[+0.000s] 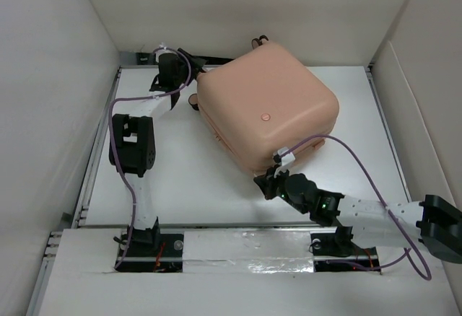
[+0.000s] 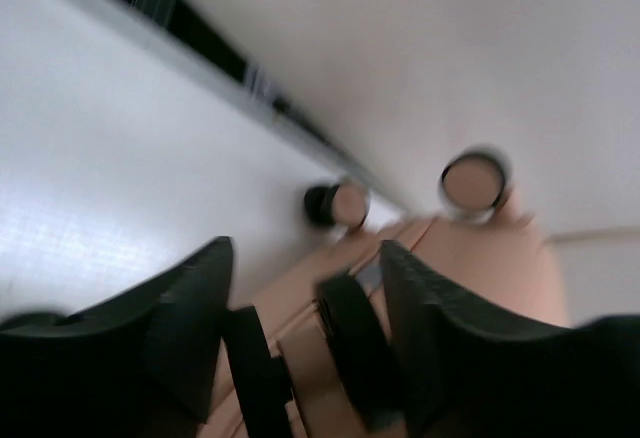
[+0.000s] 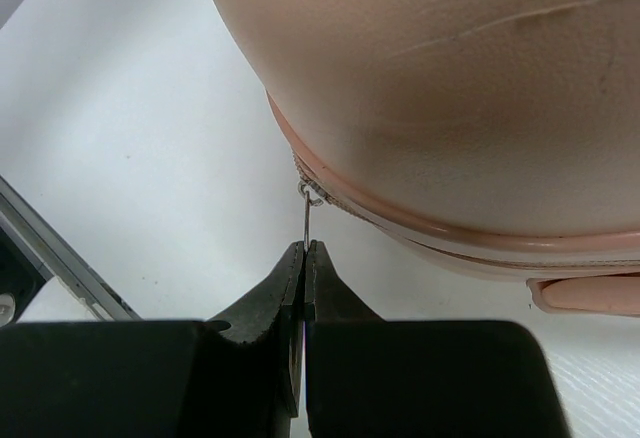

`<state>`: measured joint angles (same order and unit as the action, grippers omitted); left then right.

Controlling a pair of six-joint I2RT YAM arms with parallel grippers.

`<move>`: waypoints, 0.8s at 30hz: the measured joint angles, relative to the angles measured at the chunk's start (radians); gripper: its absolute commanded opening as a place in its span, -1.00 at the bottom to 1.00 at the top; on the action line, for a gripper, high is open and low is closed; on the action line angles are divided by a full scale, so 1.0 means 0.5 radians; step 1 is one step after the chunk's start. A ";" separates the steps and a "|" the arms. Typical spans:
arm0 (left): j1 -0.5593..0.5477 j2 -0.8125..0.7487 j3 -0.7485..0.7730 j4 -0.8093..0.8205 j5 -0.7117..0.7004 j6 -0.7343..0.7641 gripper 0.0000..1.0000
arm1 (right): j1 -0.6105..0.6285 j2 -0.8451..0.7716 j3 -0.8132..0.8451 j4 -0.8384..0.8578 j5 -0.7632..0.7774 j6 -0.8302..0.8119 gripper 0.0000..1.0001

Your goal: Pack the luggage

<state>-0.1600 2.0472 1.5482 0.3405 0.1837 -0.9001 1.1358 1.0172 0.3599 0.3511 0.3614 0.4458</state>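
1. My left pincer is at the far left corner of the table, hard by the luggage. In its wrist view the fingers stand well apart with one of the case's wheels gripped between them. Dark strips on the wheel lie between them, but the picture is blurred. Two wheels show just beyond.
2. The luggage lies flat in the middle of the table, toward the back, with its lid down and one corner turned toward my right arm.
3. My right pincer is at that near corner, closed tight on the thin metal zip pull. The pull hangs from the seam between the two shells, and the fingertips meet with only the tab between them.
4. I judge the step in hand to be working the zip. I cannot tell whether the zip is done up or undone here, so I cannot say whether this opens the case or seals it.
5. The next move calls for drawing the pull along the curved seam, keeping the tab in line with the track. It also needs a firm pinch, since so thin a tab could slip, while my left side steadies the case against sliding.
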 measured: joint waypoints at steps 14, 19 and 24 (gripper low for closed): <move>0.011 -0.160 -0.567 0.867 -0.102 -0.272 -1.00 | -0.143 -0.046 0.002 -0.096 -0.201 0.002 -1.00; 0.031 -0.561 -1.238 1.292 -0.096 -0.262 -1.00 | -0.434 -0.203 -0.035 -0.225 -0.600 -0.007 -1.00; -0.008 -0.854 -1.843 1.376 -0.073 -0.177 -1.00 | -0.728 -0.348 -0.035 -0.398 -0.842 -0.061 -1.00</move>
<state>-0.1642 1.6203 0.6266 1.0283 0.1471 -0.9886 0.7719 0.8433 0.3424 0.1520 -0.0597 0.4152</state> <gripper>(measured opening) 0.011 0.022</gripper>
